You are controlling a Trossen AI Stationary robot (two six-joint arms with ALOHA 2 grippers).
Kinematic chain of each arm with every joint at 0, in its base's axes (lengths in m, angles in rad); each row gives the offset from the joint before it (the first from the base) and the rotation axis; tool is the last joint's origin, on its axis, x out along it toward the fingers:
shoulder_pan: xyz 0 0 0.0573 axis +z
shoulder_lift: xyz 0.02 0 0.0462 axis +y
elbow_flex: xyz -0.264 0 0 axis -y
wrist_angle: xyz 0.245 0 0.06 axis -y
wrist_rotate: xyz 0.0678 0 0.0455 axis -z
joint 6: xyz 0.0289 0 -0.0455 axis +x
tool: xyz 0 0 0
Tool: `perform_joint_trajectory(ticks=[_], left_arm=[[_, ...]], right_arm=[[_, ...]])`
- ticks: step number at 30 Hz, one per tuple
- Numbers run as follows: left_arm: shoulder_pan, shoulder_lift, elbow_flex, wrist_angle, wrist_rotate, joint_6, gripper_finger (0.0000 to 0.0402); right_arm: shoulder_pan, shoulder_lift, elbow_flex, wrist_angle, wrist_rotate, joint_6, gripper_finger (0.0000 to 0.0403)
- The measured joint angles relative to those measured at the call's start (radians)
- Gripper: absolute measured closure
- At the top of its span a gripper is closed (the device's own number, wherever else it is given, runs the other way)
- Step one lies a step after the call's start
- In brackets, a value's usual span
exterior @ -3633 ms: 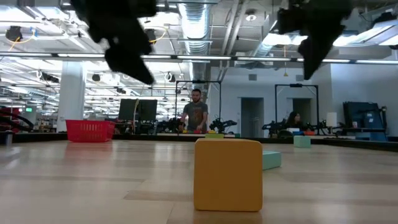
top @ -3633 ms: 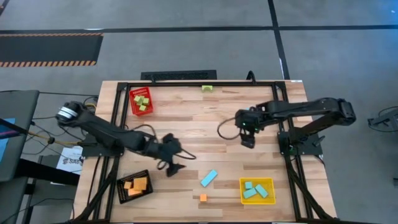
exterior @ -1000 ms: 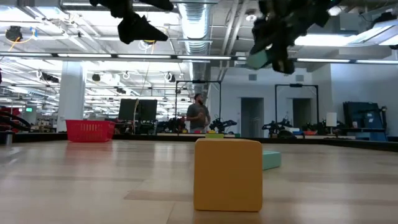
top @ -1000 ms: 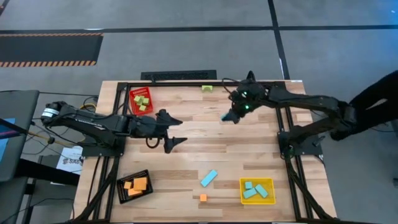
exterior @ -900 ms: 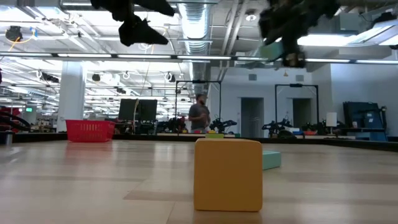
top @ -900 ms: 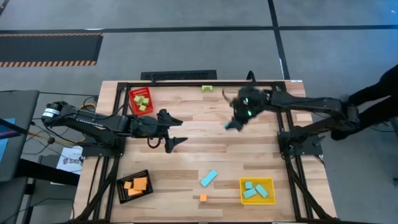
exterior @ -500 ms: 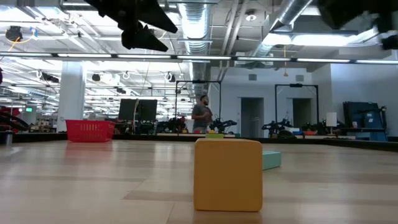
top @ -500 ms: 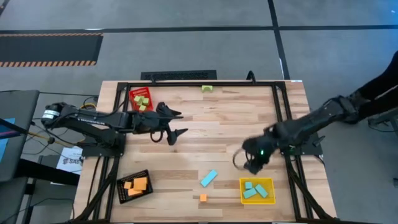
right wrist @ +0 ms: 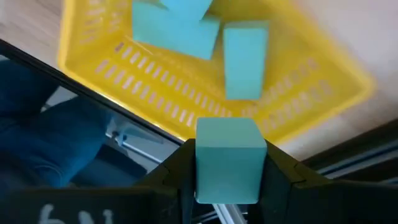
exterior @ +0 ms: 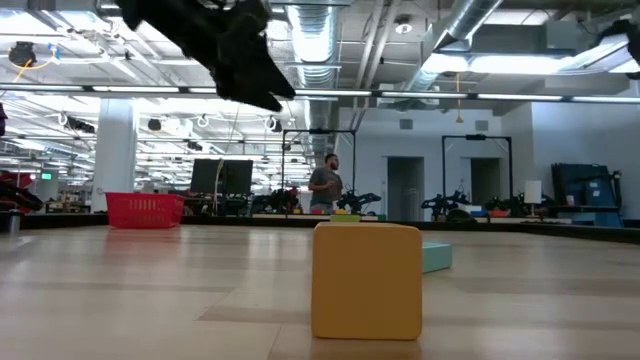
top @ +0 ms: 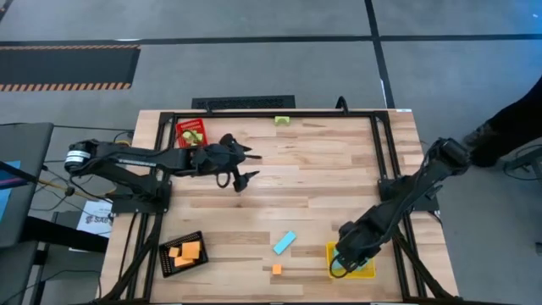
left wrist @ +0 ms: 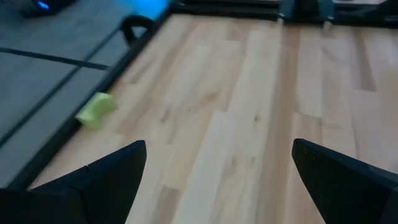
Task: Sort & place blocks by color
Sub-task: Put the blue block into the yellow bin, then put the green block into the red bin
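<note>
My right gripper (top: pixel 342 254) hangs over the yellow bin (top: pixel 367 269) at the table's near right, shut on a cyan cube (right wrist: pixel 227 155). Cyan blocks (right wrist: pixel 245 59) lie in the bin below it. My left gripper (top: pixel 242 168) hovers open and holding nothing at the far left of the table, beside the red bin (top: pixel 191 134) with green blocks. A green block (left wrist: pixel 96 110) lies at the far edge. A cyan bar (top: pixel 284 242) and an orange cube (top: pixel 276 269) lie flat on the table near the front. My right gripper pinches the cyan cube by two opposite side faces (right wrist: pixel 202 171) between its two fingers (right wrist: pixel 277 171). The fingers slant steeply down from above. The cube is lifted clear, above the near wall of the yellow bin (right wrist: pixel 155 102).
A black bin (top: pixel 184 252) with orange blocks stands at the near left. A black frame rail (top: pixel 254 114) runs along the far edge. Bare wood lies in the table's middle. In the low view the orange cube (exterior: pixel 366 280) stands close in front, and people are in the room beyond the table.
My right gripper has swung with the cyan cube from the table's far middle toward the near right, sinking and tipping downward until it is over the yellow bin. My left gripper has drifted a little toward the far edge and stayed open.
</note>
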Motion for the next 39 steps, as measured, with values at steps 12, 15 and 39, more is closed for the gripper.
perform_joint_trajectory(ticks=[12,15,39], left_arm=[[0.012,0.096,0.015,0.027,0.109,-0.019,0.001],[0.011,0.096,0.015,0.03,0.11,-0.035,0.001],[0.007,0.096,0.015,-0.02,0.102,-0.315,0.001]], right_arm=[[0.023,0.057,0.0,0.014,0.027,-0.011,0.0241],[0.016,0.045,0.0,-0.005,0.027,-0.019,0.0217],[-0.19,-0.307,0.0,-0.087,0.626,-0.572,0.0111]])
